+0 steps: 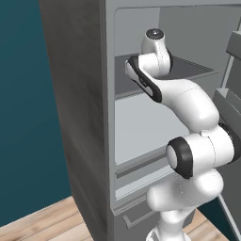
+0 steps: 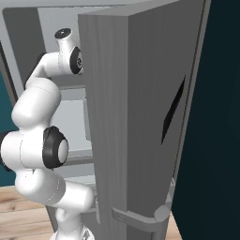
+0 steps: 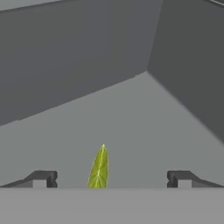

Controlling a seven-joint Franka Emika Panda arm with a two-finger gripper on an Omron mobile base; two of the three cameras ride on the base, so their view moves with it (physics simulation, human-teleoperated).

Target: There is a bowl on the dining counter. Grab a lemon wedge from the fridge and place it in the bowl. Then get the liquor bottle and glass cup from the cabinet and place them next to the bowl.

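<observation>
Claw (image 3: 112, 179) stood wide open astride the lemon wedge (image 3: 99, 168) on the fridge (image 1: 89, 117) shelf; closing off-centre might have squirted the thin slice sideways.

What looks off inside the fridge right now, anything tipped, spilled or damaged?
Nothing stands out. The lemon wedge stands on edge on a clean grey shelf, between the open fingers, nearer the left one. No spill or damage is visible; the fridge door is swung open.
</observation>
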